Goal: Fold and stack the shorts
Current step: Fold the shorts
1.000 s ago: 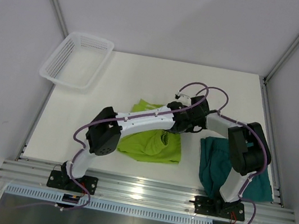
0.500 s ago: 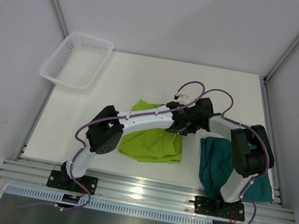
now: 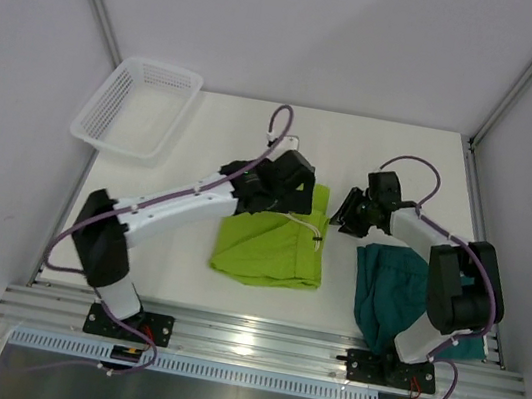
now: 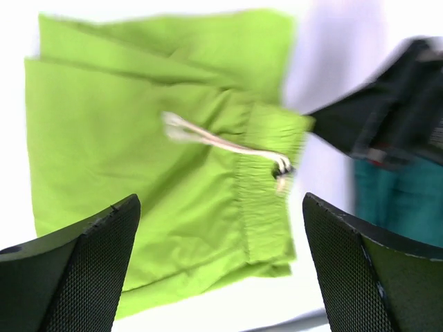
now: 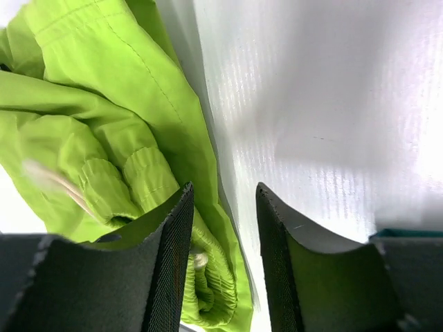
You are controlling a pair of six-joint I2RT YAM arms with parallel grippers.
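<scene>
Both grippers hang empty by the folded lime shorts, and the teal shorts lie apart to the right.

The lime yellow-green shorts (image 3: pixel 268 251) lie folded near the middle of the white table (image 3: pixel 216 131), with a pale drawstring (image 4: pixel 228 145) loose across the waistband. The left gripper (image 3: pixel 291 199) hangs over their far edge with its fingers (image 4: pixel 83 270) spread wide and nothing between them. The right gripper (image 3: pixel 344 215) sits just beside the right edge of the lime shorts, its jaws parted by a narrow gap and pinching nothing. The dark teal shorts (image 3: pixel 384 284) lie crumpled at the near right, partly behind the right arm. A white mesh basket (image 3: pixel 139 107) stands at the far left corner.
</scene>
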